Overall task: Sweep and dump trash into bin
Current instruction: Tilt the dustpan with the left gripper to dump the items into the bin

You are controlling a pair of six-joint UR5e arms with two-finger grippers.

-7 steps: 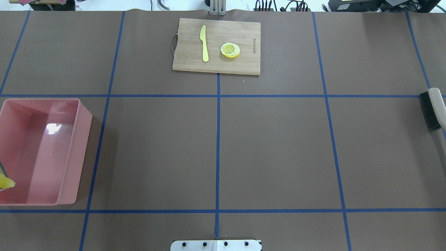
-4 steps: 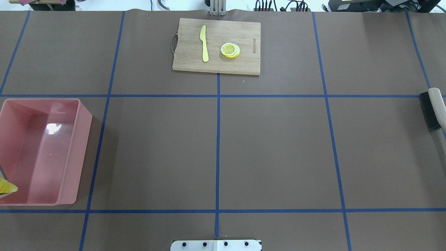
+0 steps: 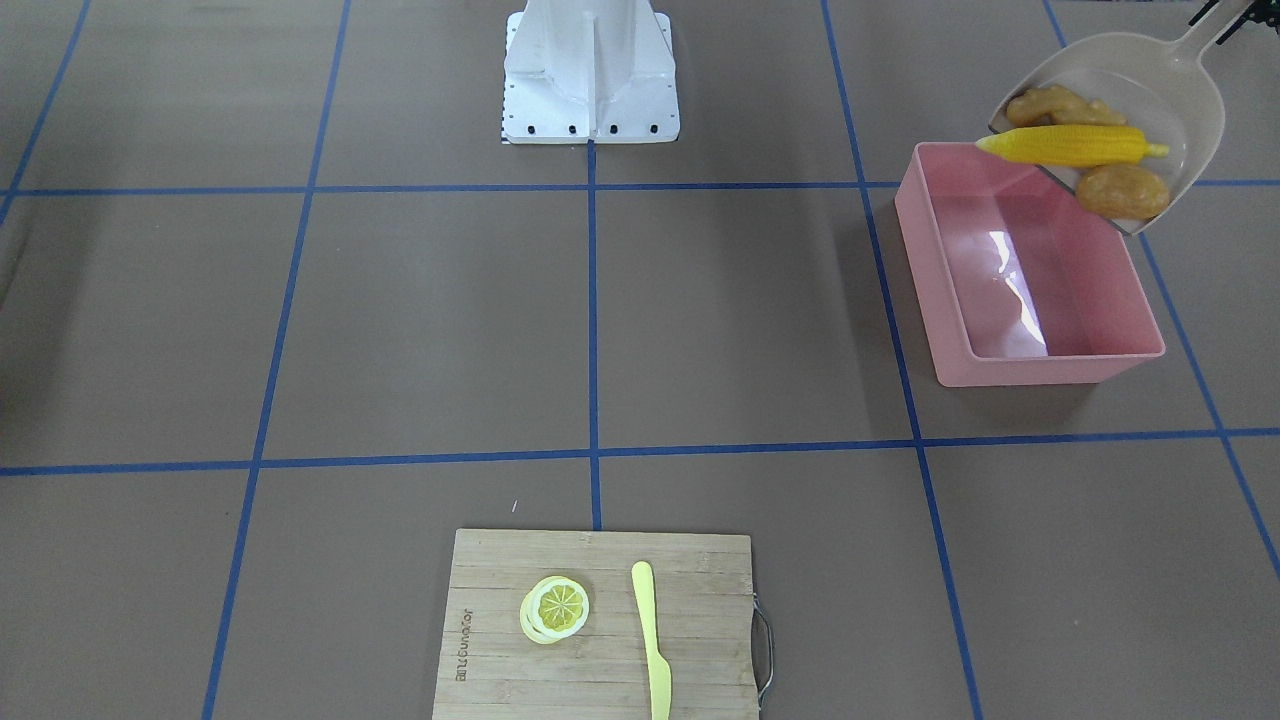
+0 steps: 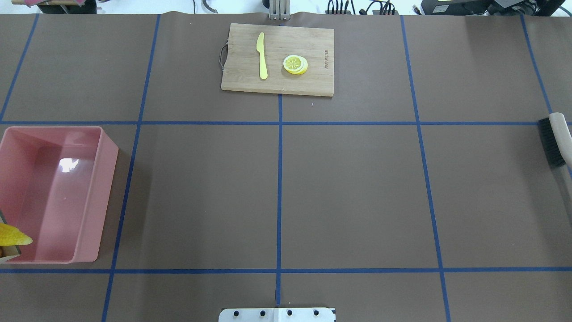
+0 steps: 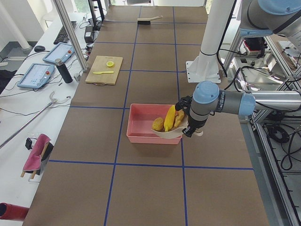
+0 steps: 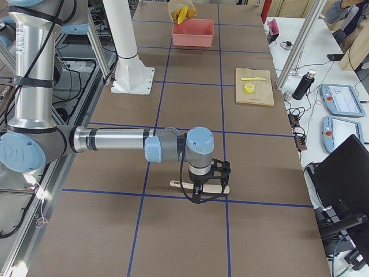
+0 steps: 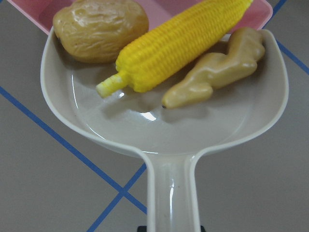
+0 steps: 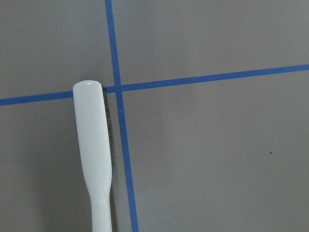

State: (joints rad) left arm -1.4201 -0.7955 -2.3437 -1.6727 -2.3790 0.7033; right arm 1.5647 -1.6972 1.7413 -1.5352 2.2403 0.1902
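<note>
My left gripper (image 5: 192, 131) is shut on the handle of a beige dustpan (image 3: 1190, 100) and holds it tilted above the near corner of the pink bin (image 3: 1050, 368). In the pan lie the yellow corn cob (image 3: 1070, 146), the brown potato (image 3: 1122, 190) and the tan ginger root (image 3: 1060, 105). The corn's tip juts over the bin's rim. The left wrist view shows the corn (image 7: 178, 46), potato (image 7: 99, 29) and ginger (image 7: 217, 72) against the pan's lip. My right gripper (image 6: 202, 186) hovers at a white-handled brush (image 8: 94, 145) on the table; it is wide open.
A wooden cutting board (image 4: 277, 58) with a yellow knife (image 4: 262, 56) and lemon slices (image 4: 295, 64) lies at the table's far middle. The brush (image 4: 552, 143) lies at the right edge. The robot's base (image 3: 590, 70) stands at the near middle.
The corn's tip and the dustpan's edge have crept a little further over the bin at the overhead view's lower left. The brush has not moved.
</note>
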